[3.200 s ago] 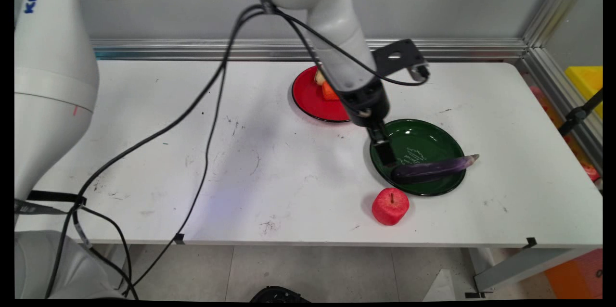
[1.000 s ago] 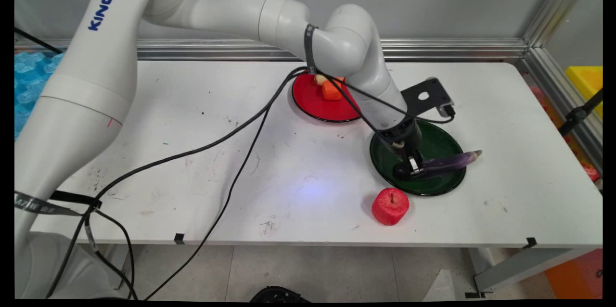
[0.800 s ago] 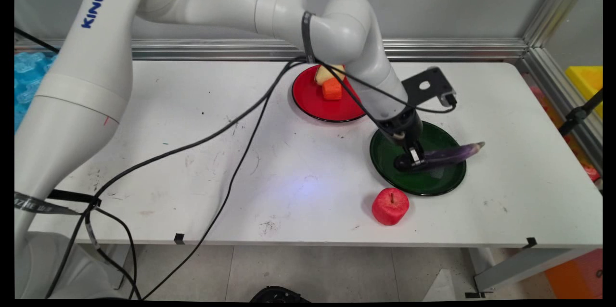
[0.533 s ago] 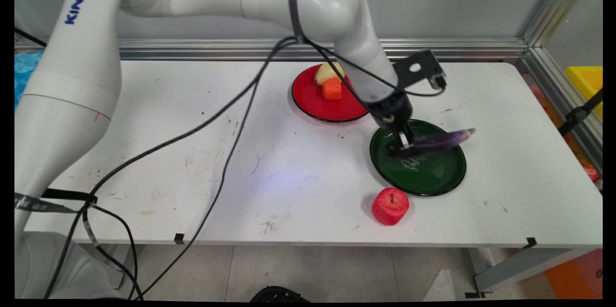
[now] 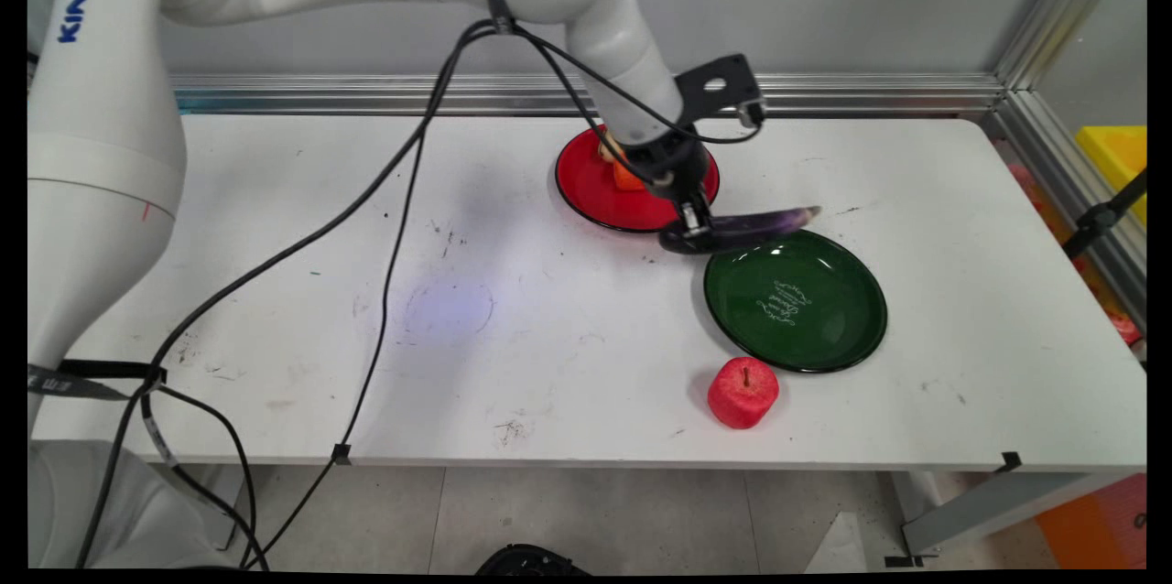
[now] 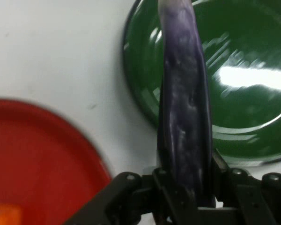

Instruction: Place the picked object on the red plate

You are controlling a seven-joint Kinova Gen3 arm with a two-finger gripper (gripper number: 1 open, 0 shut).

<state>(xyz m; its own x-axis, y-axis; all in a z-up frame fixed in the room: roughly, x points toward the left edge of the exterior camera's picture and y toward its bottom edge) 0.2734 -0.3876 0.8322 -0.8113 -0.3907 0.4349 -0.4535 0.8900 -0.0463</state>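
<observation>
My gripper (image 5: 693,229) is shut on the thick end of a long purple eggplant (image 5: 746,228) and holds it in the air between the red plate (image 5: 591,192) and the green plate (image 5: 795,298). The eggplant lies roughly level, its tip pointing right. In the hand view the eggplant (image 6: 185,112) runs straight up from the gripper (image 6: 185,187), across the green plate's rim (image 6: 145,101), with the red plate (image 6: 42,159) at the lower left. An orange piece (image 5: 625,176) and a pale piece lie on the red plate, partly hidden behind the hand.
A red apple (image 5: 743,392) stands on the table near the front edge, just below the green plate. Black cables (image 5: 394,227) hang from the arm across the table's left half. An aluminium rail runs along the back and right sides.
The gripper came down onto the eggplant on the green plate, shut on it, then lifted it and carried it up and left off the plate toward the red plate.
</observation>
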